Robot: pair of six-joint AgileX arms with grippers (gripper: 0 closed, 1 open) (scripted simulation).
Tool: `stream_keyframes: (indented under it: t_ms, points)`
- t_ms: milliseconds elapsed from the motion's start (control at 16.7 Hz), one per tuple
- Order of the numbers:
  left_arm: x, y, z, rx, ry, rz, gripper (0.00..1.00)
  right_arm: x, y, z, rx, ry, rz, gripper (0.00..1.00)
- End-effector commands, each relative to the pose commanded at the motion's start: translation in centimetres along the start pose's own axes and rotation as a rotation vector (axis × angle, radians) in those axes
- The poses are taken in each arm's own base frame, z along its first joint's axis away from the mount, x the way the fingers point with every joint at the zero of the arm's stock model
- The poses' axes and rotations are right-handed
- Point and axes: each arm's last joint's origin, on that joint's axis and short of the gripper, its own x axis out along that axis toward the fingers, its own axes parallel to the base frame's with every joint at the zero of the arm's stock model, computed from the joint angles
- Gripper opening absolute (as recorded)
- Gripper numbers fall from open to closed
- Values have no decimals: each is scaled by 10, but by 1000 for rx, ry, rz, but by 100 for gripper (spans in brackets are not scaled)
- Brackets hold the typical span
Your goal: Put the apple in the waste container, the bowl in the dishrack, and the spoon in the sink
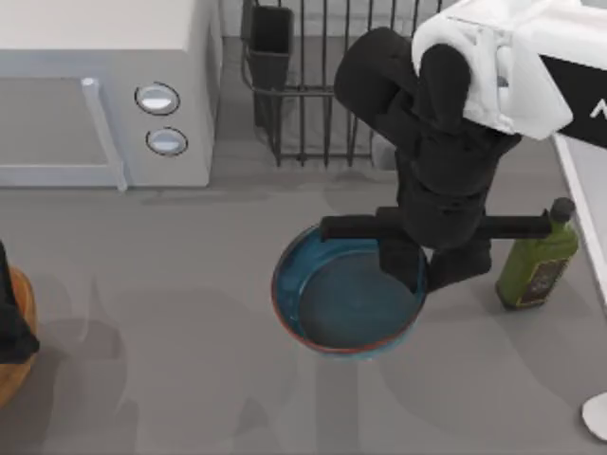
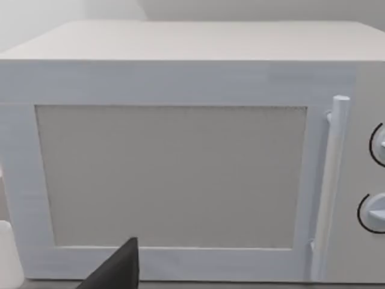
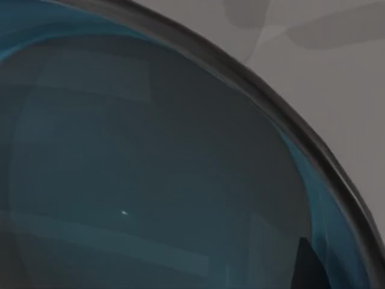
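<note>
The deep-blue bowl (image 1: 332,303) with its reddish-brown rim lies at the table's middle. My right gripper (image 1: 429,270) reaches down from the far right and is shut on the bowl's right rim, one finger inside and one outside. Close up, the bowl's inside (image 3: 138,174) spreads wide, with a dark fingertip (image 3: 308,265) by its wall. The black wire dishrack (image 1: 322,95) stands at the back. At the left edge sits the orange-brown waste container (image 1: 17,365), my left arm (image 1: 11,327) above it. The spoon's white tip (image 1: 597,415) shows front right. The sink's rim (image 1: 580,204) runs along the right edge. The apple is out of view.
A white microwave (image 1: 95,85) fills the back left and faces the left wrist camera (image 2: 180,174). A green bottle (image 1: 536,263) stands just right of the bowl, close to my right gripper. A black cutlery cup (image 1: 270,43) is at the rack's left corner.
</note>
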Motion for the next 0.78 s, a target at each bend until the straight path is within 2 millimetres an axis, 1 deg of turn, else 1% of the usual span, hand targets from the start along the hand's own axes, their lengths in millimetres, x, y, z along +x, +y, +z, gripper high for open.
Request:
stream_keyframes:
  t_ms: [240,360,480,600,780]
  points:
    - [0,0,0,0,0,0,100,2,1,-1,-5,0,-1,0]
    - [0,0,0,0,0,0,100,-3,10,-7,-69,-56,4,0]
    - [0,0,0,0,0,0,100,-14,23,-16,-180,-183,14,0]
    - [0,0,0,0,0,0,100,-29,31,-21,-263,-357,14,0]
    - [0,0,0,0,0,0,100,-59,37,-23,-288,-662,23,0]
